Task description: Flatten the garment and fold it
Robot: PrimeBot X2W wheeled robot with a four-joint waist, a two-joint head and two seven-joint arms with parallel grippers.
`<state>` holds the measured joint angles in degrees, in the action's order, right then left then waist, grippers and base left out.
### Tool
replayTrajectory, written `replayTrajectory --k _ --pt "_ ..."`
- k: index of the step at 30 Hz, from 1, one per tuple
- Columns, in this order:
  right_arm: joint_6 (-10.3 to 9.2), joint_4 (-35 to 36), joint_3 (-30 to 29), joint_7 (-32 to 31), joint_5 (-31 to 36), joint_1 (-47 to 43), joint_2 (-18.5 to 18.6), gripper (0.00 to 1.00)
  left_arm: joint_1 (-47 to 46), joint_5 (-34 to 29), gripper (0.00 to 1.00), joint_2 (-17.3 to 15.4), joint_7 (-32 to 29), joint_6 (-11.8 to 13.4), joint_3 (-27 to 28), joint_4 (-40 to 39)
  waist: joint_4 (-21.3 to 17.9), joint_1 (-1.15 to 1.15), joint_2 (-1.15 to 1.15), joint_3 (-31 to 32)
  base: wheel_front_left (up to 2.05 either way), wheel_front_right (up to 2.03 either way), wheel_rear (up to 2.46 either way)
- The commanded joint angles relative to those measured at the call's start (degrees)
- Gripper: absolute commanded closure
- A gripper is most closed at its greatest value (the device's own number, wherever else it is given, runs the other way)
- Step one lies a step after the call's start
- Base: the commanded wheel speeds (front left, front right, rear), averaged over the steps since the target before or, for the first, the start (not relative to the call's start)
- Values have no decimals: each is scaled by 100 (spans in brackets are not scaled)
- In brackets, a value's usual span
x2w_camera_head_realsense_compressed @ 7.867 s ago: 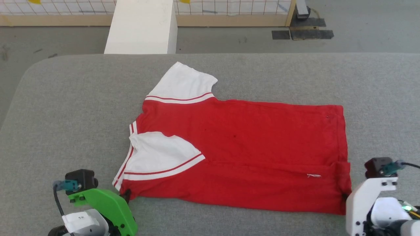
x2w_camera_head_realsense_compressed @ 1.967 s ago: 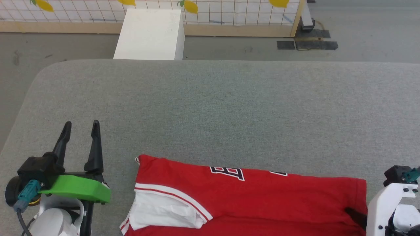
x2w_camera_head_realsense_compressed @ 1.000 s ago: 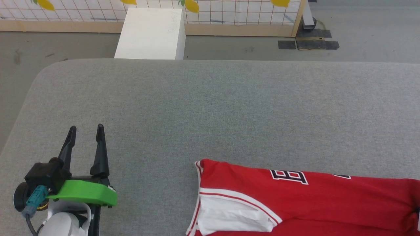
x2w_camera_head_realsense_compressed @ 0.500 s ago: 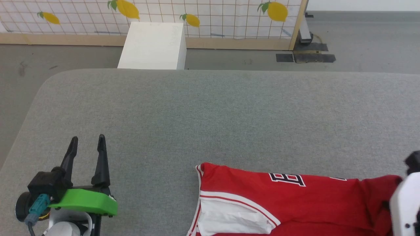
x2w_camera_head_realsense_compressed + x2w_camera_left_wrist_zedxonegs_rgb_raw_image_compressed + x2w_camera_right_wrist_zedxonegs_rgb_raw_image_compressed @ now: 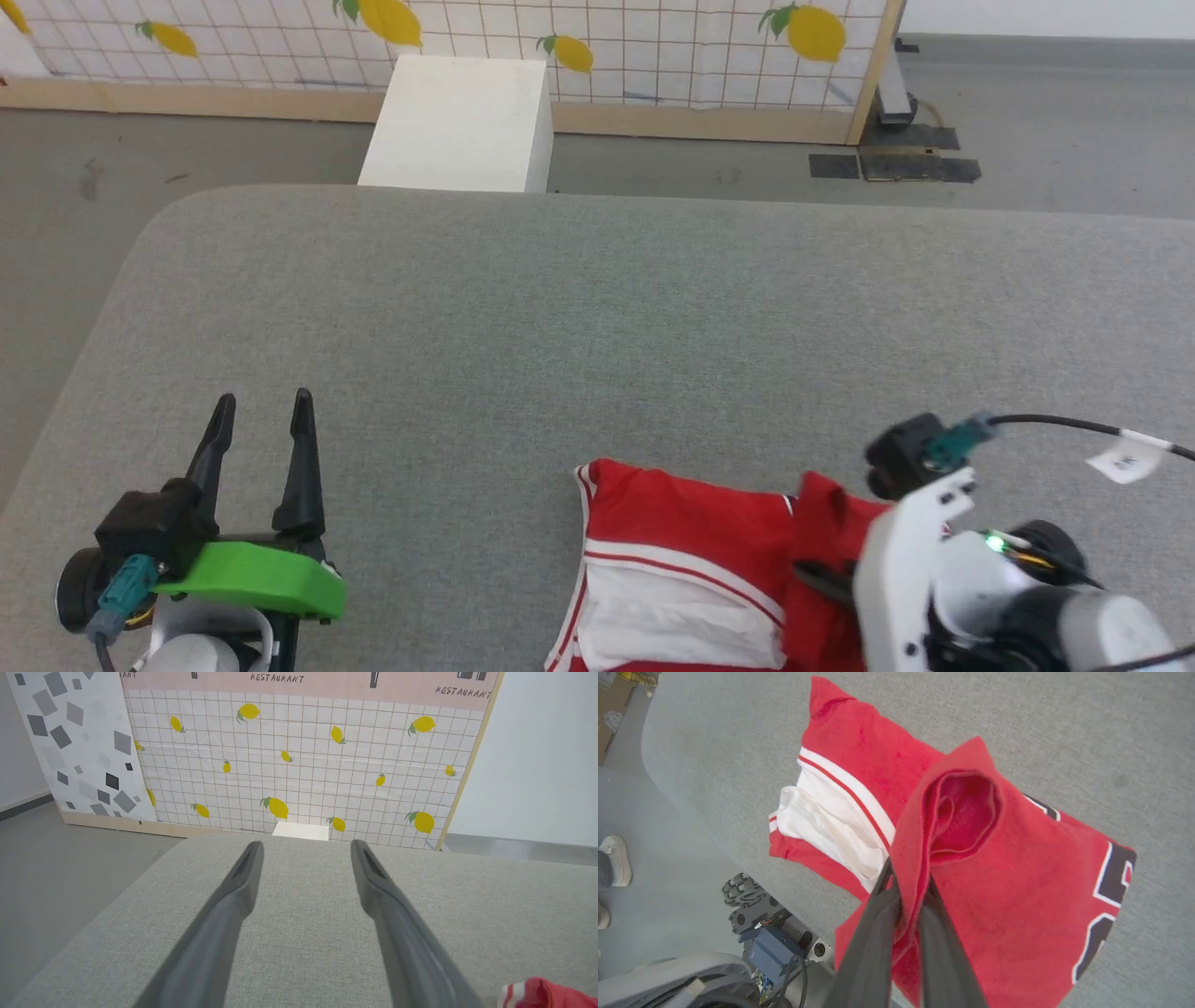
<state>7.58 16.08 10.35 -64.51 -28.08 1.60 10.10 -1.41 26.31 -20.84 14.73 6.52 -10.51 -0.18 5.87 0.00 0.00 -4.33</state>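
The garment (image 5: 691, 532) runs past the head view's bottom edge, partly hidden behind the right arm (image 5: 907, 583).

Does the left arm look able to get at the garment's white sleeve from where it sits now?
Probably yes. The left arm has its jaws open and empty, and only bare table lies between them and the white sleeve at the garment end nearest it. The right arm grips the hem.
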Motion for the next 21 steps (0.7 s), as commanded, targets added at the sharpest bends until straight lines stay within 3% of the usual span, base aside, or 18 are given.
replayTrajectory --k 1,9,14,15,19,20,21 --pt "-9 -147 107 167 -69 175 -136 100 10 -56 0 18 27 -31 -25 25 65 0 0 -41 0 0 0" --pt "-9 -1179 949 886 -182 810 -615 100 -32 -58 0 94 27 -53 -66 78 232 0 0 -151 0 0 0" --pt "-9 -2026 1374 1390 -124 1203 -709 100 -66 -47 0 144 27 -59 -67 108 287 0 0 -234 0 0 0" --pt "-9 -2560 1565 1737 -158 1341 -718 100 -97 -61 0 180 27 -84 -76 124 315 0 0 -275 0 0 0" --pt "-9 -3220 1722 2310 -299 1477 -720 100 -114 -71 0 223 27 -114 -52 152 308 0 0 -307 0 0 0" --pt "-9 -3359 1792 2420 -304 1518 -721 91 -118 -75 0 232 27 -121 -49 160 306 0 0 -312 0 0 0" --pt "-9 -3513 1901 2510 -311 1573 -721 41 -123 -81 0 243 27 -131 -44 169 297 0 0 -319 0 0 0"
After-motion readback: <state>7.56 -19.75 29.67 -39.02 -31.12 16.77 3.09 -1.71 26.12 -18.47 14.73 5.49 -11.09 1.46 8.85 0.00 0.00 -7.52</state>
